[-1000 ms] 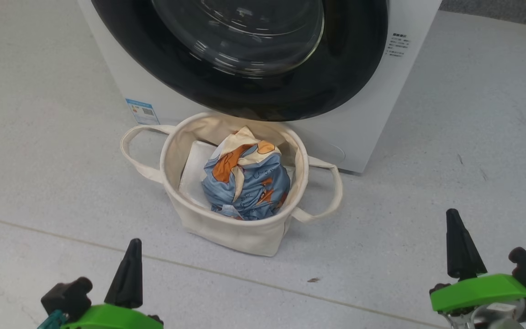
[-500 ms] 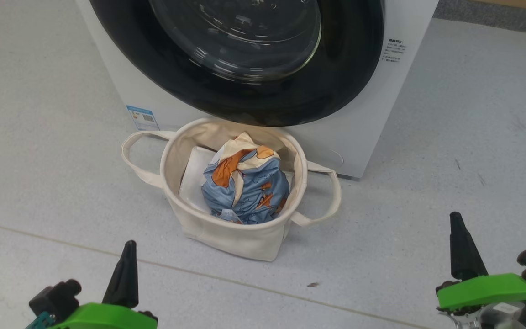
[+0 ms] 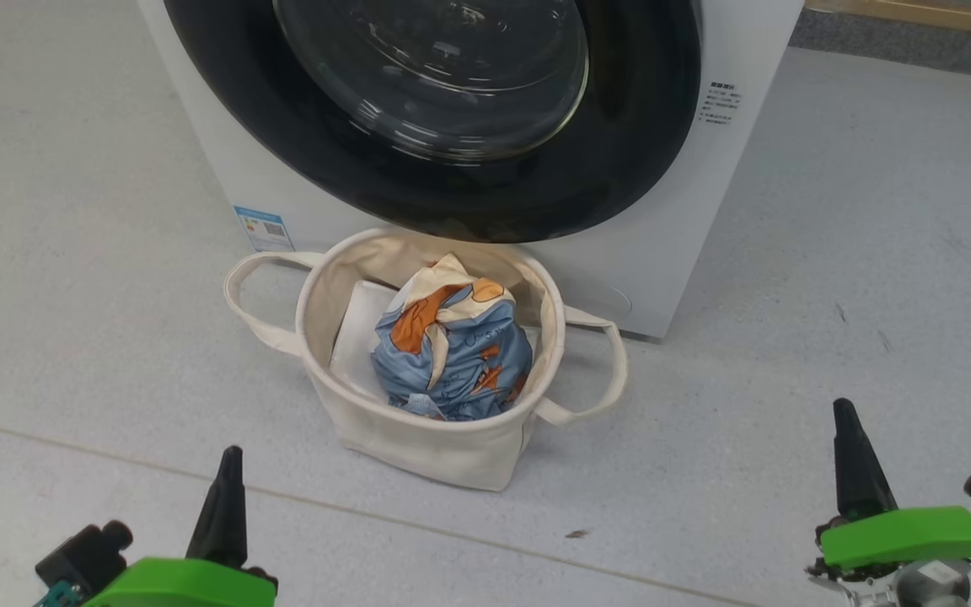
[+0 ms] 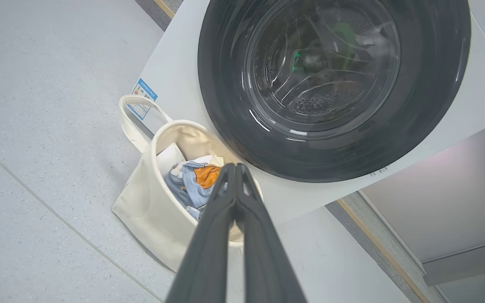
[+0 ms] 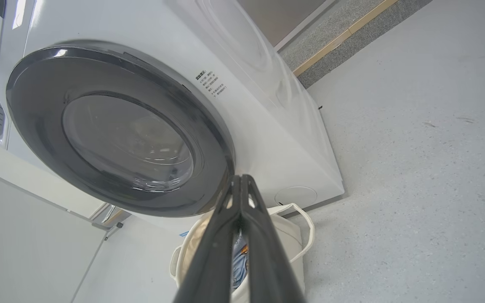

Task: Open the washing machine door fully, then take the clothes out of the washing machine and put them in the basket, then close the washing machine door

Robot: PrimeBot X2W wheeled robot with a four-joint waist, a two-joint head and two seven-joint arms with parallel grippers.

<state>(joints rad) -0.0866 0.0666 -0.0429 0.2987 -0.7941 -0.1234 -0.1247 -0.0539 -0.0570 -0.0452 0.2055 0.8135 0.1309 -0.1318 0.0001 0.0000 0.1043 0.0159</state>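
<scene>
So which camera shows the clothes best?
Head view: the clothes lie unobstructed in the basket. In the left wrist view the left end effector covers part of them; the right wrist view shows a blue sliver.

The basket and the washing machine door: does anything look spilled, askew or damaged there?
Nothing stands out. The basket stands upright before the washing machine, the clothes lie wholly inside it, and the washing machine door looks shut and flush. Only a small dark speck lies on the floor.
</scene>
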